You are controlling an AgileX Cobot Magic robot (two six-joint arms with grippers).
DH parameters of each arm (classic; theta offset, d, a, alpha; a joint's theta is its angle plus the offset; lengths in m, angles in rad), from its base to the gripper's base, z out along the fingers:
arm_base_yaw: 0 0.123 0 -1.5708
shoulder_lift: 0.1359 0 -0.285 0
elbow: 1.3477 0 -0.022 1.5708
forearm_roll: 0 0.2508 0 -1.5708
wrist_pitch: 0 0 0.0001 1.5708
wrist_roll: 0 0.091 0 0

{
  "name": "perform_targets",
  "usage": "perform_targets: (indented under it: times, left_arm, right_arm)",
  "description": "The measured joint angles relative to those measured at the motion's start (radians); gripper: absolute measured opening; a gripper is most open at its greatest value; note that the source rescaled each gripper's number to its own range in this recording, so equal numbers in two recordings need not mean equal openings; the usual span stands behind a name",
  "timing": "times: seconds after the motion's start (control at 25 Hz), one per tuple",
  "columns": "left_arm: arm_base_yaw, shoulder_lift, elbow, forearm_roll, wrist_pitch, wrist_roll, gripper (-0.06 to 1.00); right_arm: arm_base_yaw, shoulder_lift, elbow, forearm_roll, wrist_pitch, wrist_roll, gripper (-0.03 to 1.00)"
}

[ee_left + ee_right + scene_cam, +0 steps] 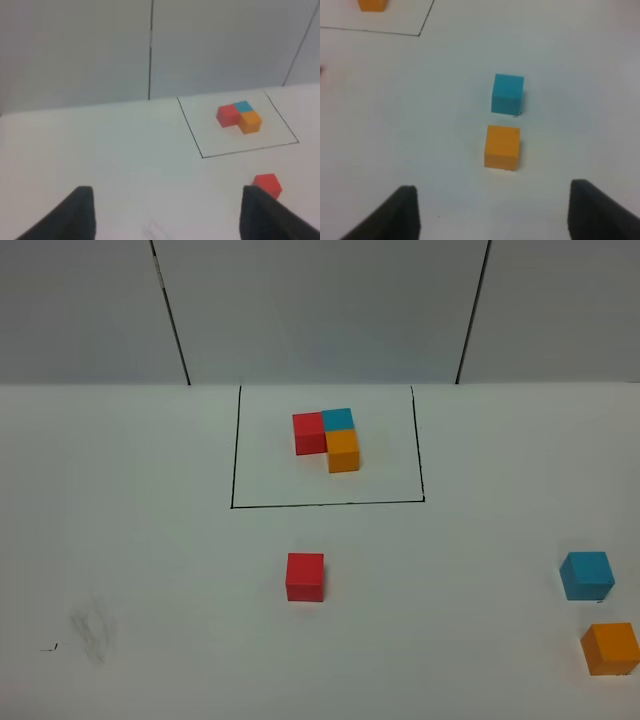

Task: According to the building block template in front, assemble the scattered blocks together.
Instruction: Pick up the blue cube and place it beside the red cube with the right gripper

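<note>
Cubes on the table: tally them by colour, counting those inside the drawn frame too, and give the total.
Red: 2, the framed red cube and the loose red cube.
Blue: 2, the framed blue cube and the loose blue cube.
Orange: 2, the framed orange cube and the loose orange cube.
Total: 6.

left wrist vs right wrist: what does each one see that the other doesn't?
Left wrist only: the cluster's red cube and the cluster's blue cube, the loose red cube, the back wall, and the open left gripper.
Right wrist only: the loose blue cube, the loose orange cube, and the open right gripper.
Both: the white table, part of the black frame, and the cluster's orange cube.
</note>
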State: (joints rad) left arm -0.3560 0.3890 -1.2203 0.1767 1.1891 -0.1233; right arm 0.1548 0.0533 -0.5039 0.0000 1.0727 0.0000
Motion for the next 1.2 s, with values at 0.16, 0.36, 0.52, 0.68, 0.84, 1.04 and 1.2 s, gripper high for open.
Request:
perform_targets:
  times: [0.16,0.36,0.52,0.68,0.84,1.04,1.2]
  left_arm:
    - [0.012,-0.046,0.108,-0.012,0.0,0.012,0.98]
    - [0.059,-0.147,0.273,-0.069,0.0,0.02,0.98]
    - [0.111,-0.263,0.386,-0.133,-0.05,0.063,0.98]
    - [0.167,-0.347,0.462,-0.14,-0.085,0.074,0.98]
    - [0.215,-0.385,0.511,-0.141,-0.087,0.075,0.98]
    - [0.263,-0.396,0.569,-0.148,-0.11,0.077,0.98]
    - [0.288,-0.396,0.626,-0.161,-0.148,0.077,0.98]
  right_arm:
    - [0.0,0.0,0.0,0.0,0.0,0.0,0.34]
    - [0.0,0.0,0.0,0.0,0.0,0.0,0.34]
    - [0.0,0.0,0.0,0.0,0.0,0.0,0.34]
    - [0.0,0.0,0.0,0.0,0.0,0.0,0.34]
    - [0.0,0.0,0.0,0.0,0.0,0.0,0.34]
    - [0.0,0.0,0.0,0.0,0.0,0.0,0.34]
    - [0.0,0.0,0.0,0.0,0.0,0.0,0.34]
